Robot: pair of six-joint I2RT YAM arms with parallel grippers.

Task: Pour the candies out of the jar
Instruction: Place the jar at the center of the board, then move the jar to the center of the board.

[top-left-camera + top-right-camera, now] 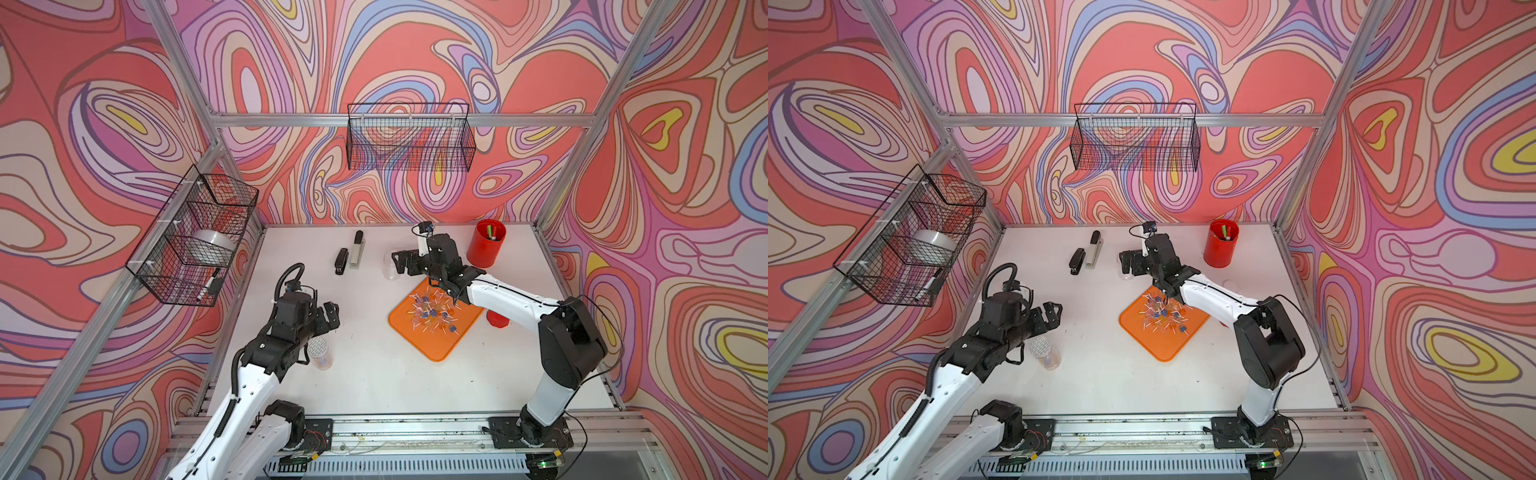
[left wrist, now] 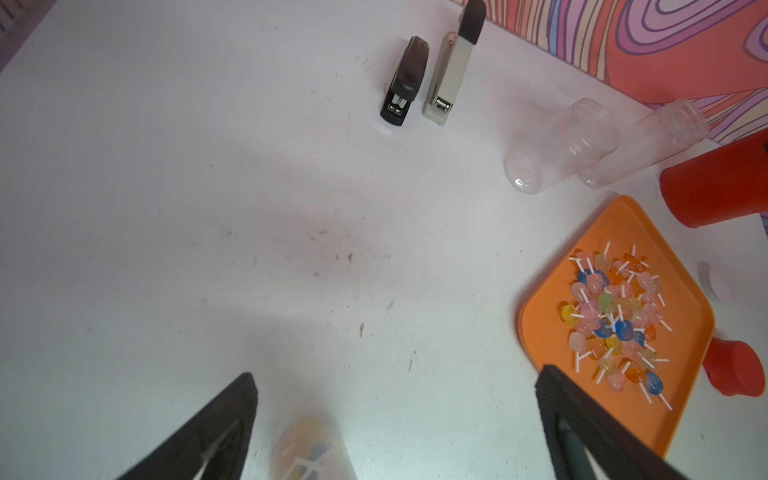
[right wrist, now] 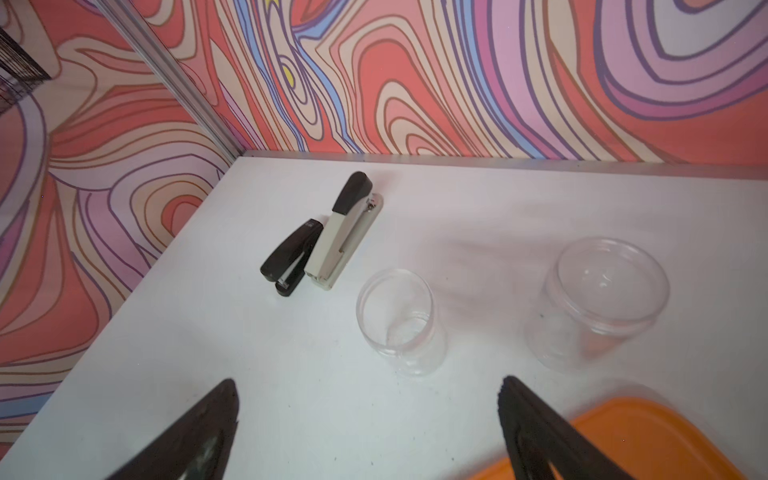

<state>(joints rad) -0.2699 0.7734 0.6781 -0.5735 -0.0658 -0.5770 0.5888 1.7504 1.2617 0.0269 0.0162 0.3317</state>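
Last full jar is parked right by the left gripper

Left gripper [image 1: 332, 318] is spread wide w/ nothing in it. The small clear plastic jar with a white patterned lid [image 1: 321, 354] stands upright on the white table [image 1: 374, 386], long axis vertical, coloured lollipops showing inside. It sits just behind and under those fingertips, on the robot's base side, and in the left wrist view it's only a blur low between the fingers [image 2: 582, 415]. Right gripper [image 3: 368, 382] is also open + empty, well apart at the back, facing a small empty clear jar [image 3: 399, 322] and a wider empty clear jar [image 3: 602, 299]. A pile of tiny lollipop candies [image 1: 432, 313] already lies on the flat orange plastic tray [image 1: 436, 353]. Imo the left arm is nearer by far, and the lid prob has to come off b4 any pour.
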